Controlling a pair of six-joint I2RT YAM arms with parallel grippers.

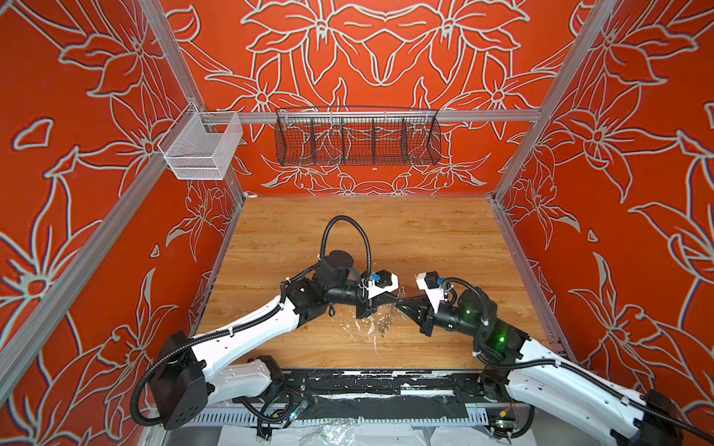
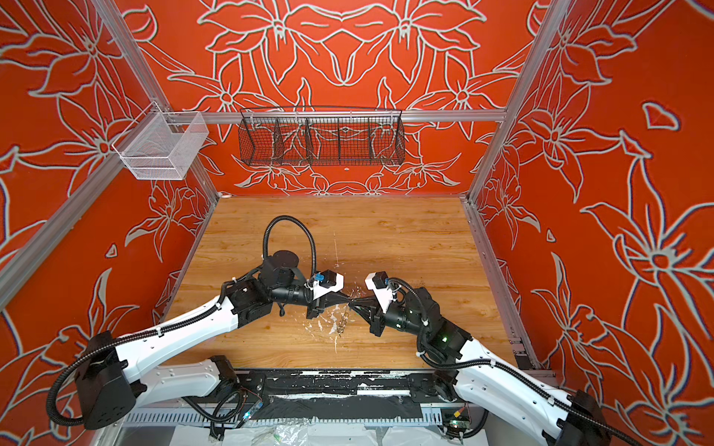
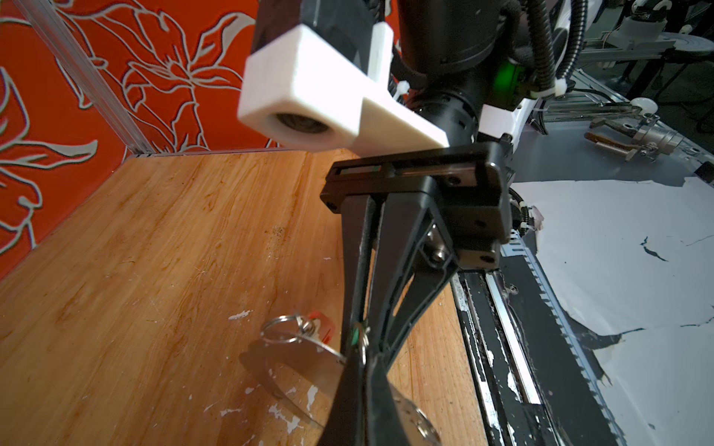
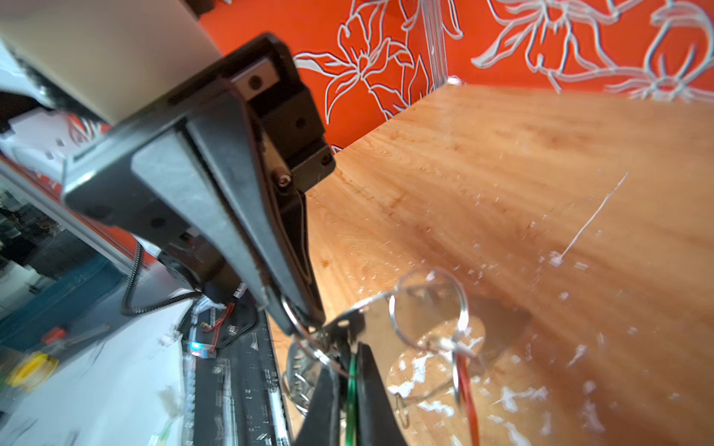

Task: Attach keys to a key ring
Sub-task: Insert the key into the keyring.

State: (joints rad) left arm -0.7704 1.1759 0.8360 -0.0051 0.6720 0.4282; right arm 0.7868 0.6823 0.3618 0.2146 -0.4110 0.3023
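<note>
Pinches the key ring, tilted above the near middle of the table, in the shut left gripper. Carries the orange-red key on one split ring. Clamps the green key in the closed right gripper, tip to tip with the left.

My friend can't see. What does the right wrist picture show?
The right gripper pinches a green key beside the shiny key ring that the left gripper holds. An orange-red key hangs from a wire ring over the wooden table.
</note>
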